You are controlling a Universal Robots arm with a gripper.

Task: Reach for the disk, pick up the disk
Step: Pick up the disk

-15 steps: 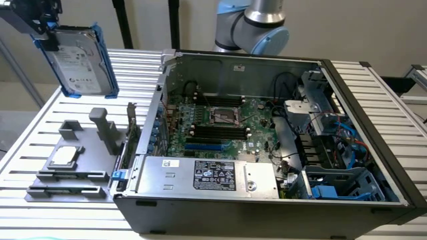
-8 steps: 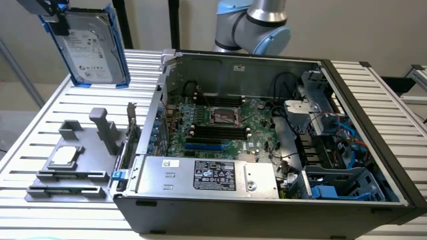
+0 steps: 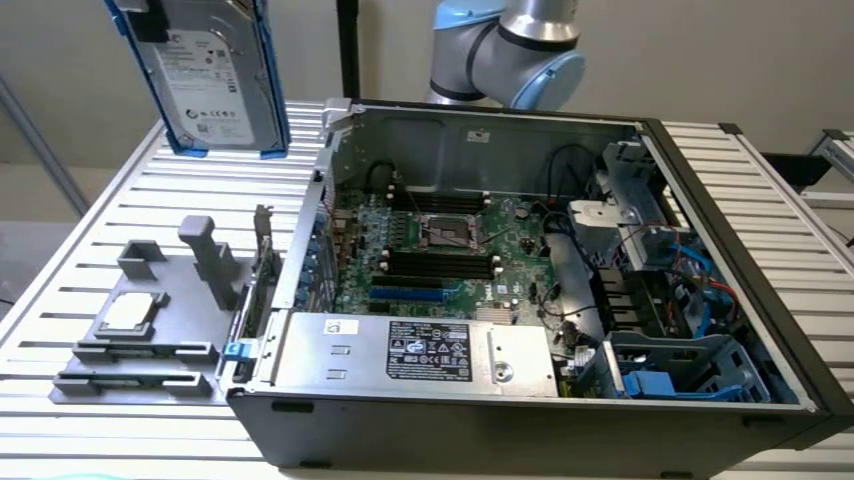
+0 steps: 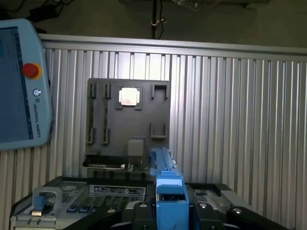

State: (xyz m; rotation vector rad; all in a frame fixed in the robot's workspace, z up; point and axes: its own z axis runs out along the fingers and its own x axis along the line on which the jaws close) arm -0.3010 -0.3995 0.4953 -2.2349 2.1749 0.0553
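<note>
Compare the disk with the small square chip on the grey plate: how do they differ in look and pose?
The disk is rectangular, with a white label and blue frame; the chip is square and plain silver. The disk stands upright in the air, held by the gripper; the chip lies flat on the grey plate. Both are silver-grey and are outside the computer case.

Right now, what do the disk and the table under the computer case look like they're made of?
On the disk, the body looks like dull silver-grey metal under a white paper-looking label; its frame looks like smooth blue plastic. Probably aluminium for the table, given its ribbed, pale matte slats.
</note>
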